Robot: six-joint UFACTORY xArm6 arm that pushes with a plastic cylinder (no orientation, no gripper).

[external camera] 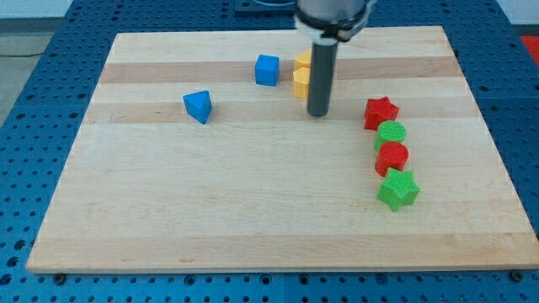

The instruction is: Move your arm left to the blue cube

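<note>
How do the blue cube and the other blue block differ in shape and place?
The blue cube has square faces; the blue triangular block has slanted sides meeting in a point. The cube lies nearer the view's top and closer to my tip; the triangular block lies farther to the view's left and lower. Both are blue and stand alone.

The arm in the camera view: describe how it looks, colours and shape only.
Only its lower end shows. A wide, light grey, rounded housing enters at the view's top and narrows into a straight dark grey cylindrical rod, ending in my tip. The rod has a faint sheen down its length. No cables, markings or claw are visible.
</note>
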